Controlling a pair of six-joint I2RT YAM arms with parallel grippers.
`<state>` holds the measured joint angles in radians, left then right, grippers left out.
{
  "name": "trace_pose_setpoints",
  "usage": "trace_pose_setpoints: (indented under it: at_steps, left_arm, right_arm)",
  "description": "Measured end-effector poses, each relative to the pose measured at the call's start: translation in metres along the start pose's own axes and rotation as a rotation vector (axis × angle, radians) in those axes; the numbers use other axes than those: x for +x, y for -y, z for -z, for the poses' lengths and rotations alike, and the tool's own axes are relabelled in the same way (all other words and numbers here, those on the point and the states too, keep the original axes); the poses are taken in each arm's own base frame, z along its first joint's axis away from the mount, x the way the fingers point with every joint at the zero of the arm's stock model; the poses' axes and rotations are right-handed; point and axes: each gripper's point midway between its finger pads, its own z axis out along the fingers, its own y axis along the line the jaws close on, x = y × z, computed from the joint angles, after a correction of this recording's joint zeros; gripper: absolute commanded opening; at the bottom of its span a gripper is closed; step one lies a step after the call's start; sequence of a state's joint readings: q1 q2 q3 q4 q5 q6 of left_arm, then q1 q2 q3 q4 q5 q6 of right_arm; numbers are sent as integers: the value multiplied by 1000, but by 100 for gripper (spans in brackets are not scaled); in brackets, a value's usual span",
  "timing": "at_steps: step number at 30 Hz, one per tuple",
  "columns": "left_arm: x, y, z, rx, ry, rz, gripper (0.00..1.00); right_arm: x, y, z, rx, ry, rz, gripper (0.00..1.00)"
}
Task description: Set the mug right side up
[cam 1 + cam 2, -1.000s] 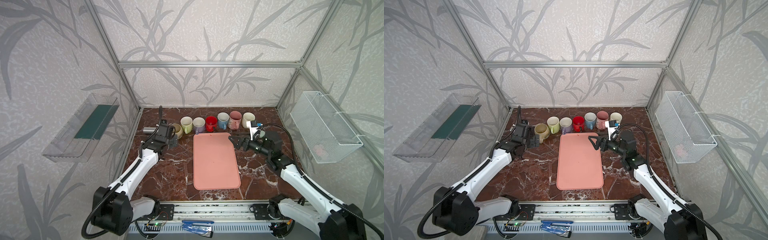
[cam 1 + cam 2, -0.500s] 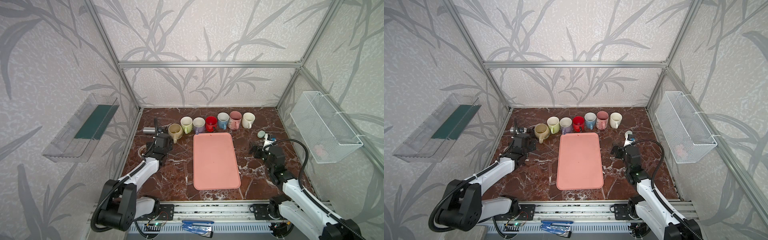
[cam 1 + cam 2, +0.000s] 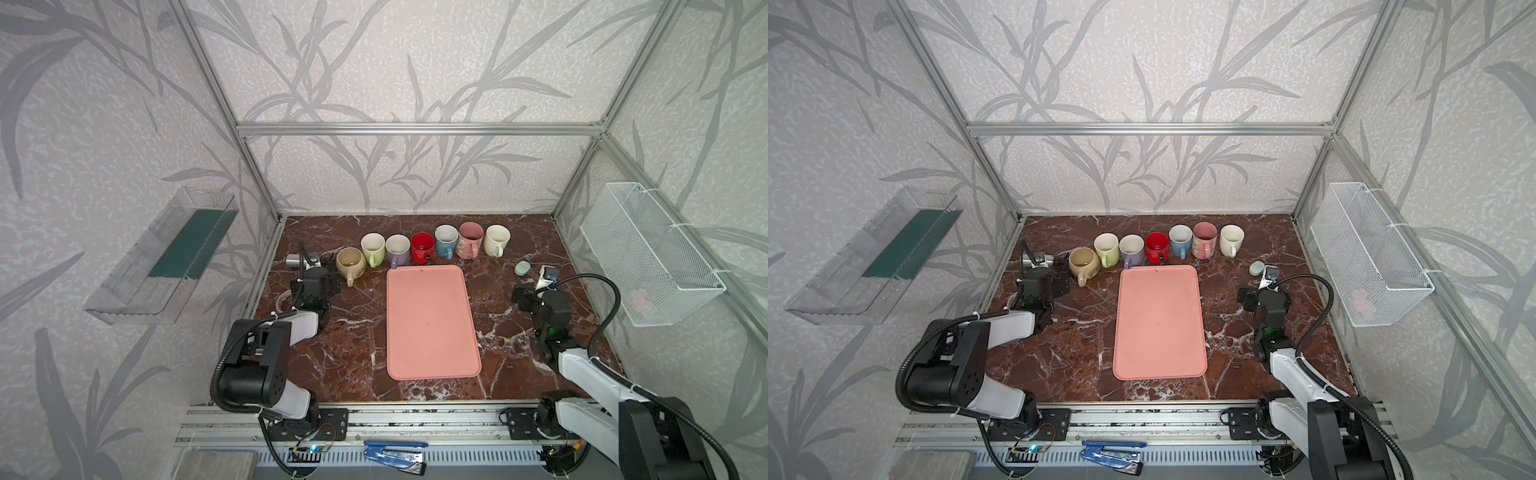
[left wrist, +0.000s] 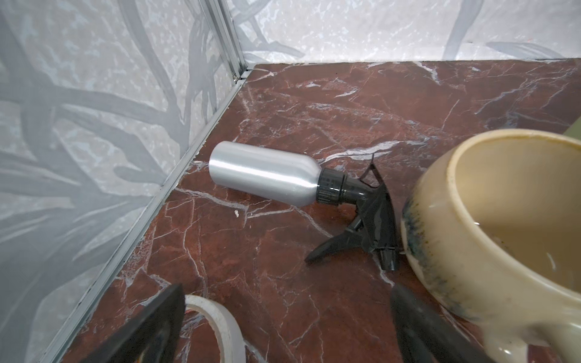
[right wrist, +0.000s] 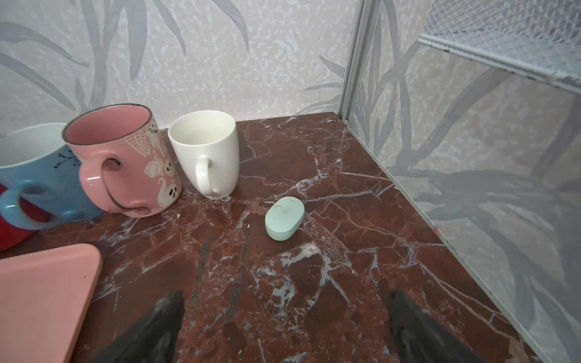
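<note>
**Right gripper (image 5: 284, 301) backed off, white mug (image 3: 496, 240) upright**

Both it and left gripper (image 4: 287, 292) had pulled away from the mug row (image 3: 424, 247), hanging wide open, empty. Mug sat at the row's right end, seemingly mouth-up; probably done.
</note>
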<state>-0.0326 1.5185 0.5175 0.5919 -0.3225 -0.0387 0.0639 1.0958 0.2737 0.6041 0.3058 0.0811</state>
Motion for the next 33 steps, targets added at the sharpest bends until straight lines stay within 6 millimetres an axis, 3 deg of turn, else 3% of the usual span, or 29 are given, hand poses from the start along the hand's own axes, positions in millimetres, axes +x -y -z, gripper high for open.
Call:
trace_pose_setpoints:
  at_steps: [7, 12, 17, 27, 33]
  left_arm:
    - [2, -4, 1, 58, 58, 56, 99]
    - [27, 13, 15, 111, 66, 9, 99]
    - [20, 18, 23, 131, 130, 4, 99]
    - [13, 16, 15, 117, 148, 13, 99]
    - [4, 1, 7, 85, 146, 58, 99]
  right_arm:
    - [24, 3, -15, 15, -17, 6, 99]
    - [38, 2, -13, 1, 17, -6, 99]
    - [55, -6, -11, -52, 30, 3, 99]
    - [42, -34, -12, -186, 102, 51, 99]
    - [41, -62, -36, -274, 52, 117, 99]
